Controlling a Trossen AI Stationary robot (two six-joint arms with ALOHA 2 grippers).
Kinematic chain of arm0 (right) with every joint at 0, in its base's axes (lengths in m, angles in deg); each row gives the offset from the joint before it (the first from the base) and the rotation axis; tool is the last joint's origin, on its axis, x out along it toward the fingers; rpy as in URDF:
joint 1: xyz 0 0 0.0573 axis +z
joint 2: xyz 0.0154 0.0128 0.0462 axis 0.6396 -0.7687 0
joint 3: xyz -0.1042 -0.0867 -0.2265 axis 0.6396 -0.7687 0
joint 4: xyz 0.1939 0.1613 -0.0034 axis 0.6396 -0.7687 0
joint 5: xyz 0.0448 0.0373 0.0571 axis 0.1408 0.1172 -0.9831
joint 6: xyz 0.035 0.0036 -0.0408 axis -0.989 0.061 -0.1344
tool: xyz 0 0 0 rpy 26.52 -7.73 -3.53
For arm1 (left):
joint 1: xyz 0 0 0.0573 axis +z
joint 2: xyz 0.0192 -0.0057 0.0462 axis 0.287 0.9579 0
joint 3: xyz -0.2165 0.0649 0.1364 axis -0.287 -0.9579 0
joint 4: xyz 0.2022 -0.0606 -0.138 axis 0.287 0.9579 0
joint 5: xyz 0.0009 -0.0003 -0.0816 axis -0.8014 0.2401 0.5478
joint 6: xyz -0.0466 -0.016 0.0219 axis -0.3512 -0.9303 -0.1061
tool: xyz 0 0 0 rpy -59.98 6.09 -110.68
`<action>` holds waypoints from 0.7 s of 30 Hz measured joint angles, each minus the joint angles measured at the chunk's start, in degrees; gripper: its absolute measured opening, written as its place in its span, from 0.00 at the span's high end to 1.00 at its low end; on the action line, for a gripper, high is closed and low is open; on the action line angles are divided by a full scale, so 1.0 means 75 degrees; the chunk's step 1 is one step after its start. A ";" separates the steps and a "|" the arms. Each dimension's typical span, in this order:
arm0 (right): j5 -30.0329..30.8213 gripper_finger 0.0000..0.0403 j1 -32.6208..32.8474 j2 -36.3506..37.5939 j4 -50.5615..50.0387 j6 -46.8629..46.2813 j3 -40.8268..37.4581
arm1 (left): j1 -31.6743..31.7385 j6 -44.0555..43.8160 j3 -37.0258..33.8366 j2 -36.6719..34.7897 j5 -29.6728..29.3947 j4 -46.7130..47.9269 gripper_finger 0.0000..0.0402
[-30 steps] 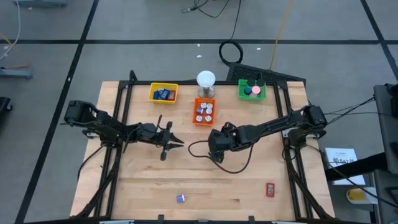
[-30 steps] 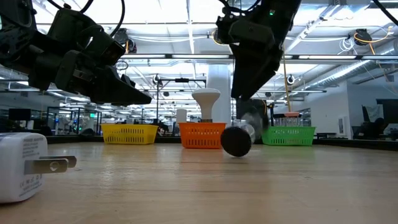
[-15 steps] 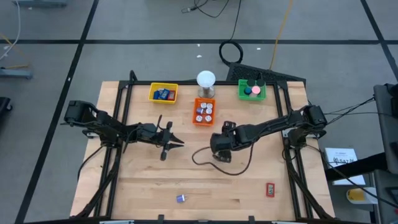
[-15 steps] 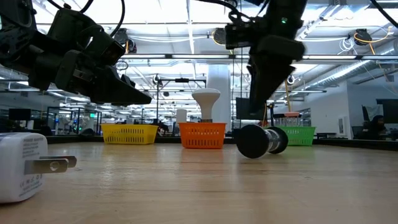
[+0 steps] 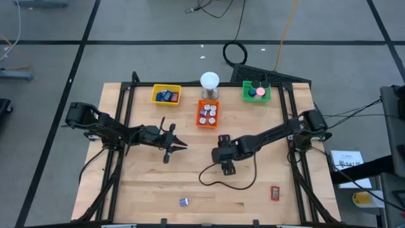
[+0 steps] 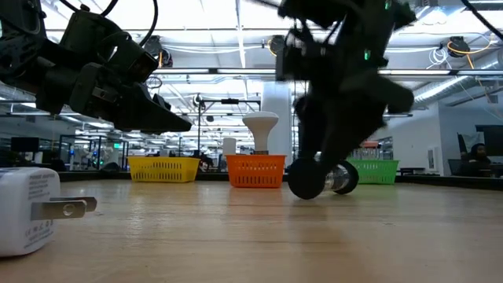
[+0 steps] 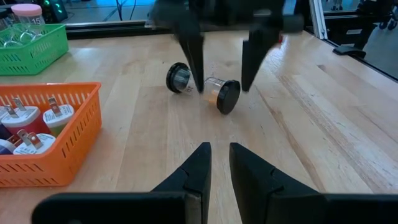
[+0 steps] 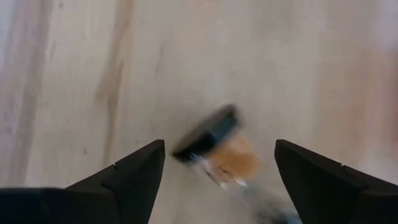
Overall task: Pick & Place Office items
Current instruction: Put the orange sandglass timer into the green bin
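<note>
Fingers of the right gripper stand wide apart above a black-capped clear vial lying on its side mid-table, untouched. Best to straddle its barrel squarely before closing (it looks ready to roll). Left gripper waits nearby, fingers nearly together.

A pale wooden table stands on a grey floor crossed by dark lines. Cables trail over the floor behind the table, one of them yellow. Seen level across the tabletop, a large hall opens behind, with rows of bright ceiling lights, a white column and glass partitions.
</note>
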 joint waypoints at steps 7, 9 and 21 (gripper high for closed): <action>-0.0021 0.35 -0.0117 -0.0452 0.0406 0.0132 -0.0010 | 0.0003 0.0001 0.0000 0.0000 -0.0006 0.0000 0.86; -0.0016 0.39 -0.0131 -0.0482 0.0410 -0.0007 -0.0013 | 0.0000 0.0004 0.0000 0.0000 -0.0006 0.0000 0.86; 0.0079 0.70 -0.0105 -0.0442 0.0369 -0.0088 -0.0004 | 0.0000 0.0004 0.0000 0.0000 -0.0003 0.0003 0.86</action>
